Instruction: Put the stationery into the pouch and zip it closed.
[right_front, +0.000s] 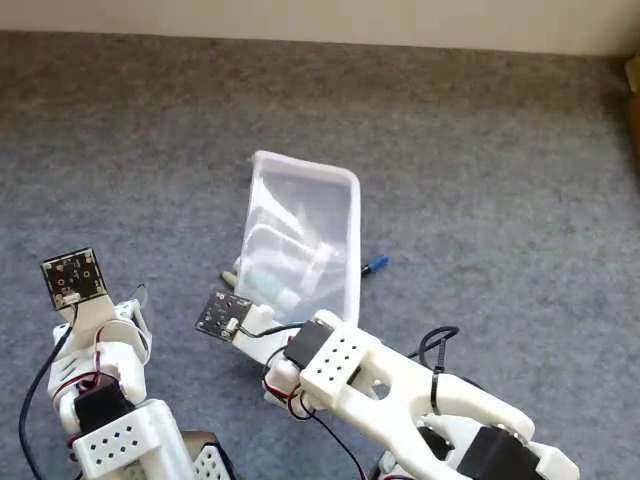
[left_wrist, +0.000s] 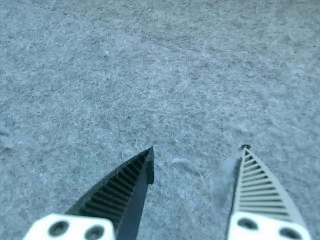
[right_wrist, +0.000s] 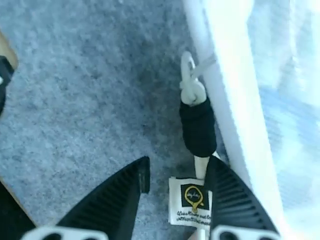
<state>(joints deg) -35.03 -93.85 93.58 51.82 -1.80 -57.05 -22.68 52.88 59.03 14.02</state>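
The clear plastic pouch (right_front: 305, 225) lies on the grey carpet with white and greenish stationery (right_front: 268, 283) showing through it. A blue pen tip (right_front: 375, 265) sticks out beside its right edge. In the right wrist view the pouch's white zipper edge (right_wrist: 225, 85) runs past my right gripper (right_wrist: 178, 167), which is open. The black zipper pull (right_wrist: 198, 127) lies just ahead of its fingertips, and the pull's white label (right_wrist: 192, 200) sits between them. My left gripper (left_wrist: 197, 149) is open over bare carpet, off to the pouch's left.
Grey carpet (right_front: 480, 140) stretches all around the pouch. The left arm (right_front: 110, 400) stands at the near left, the right arm (right_front: 400, 390) at the near middle. A tan object (right_wrist: 6, 52) shows at the right wrist view's edge.
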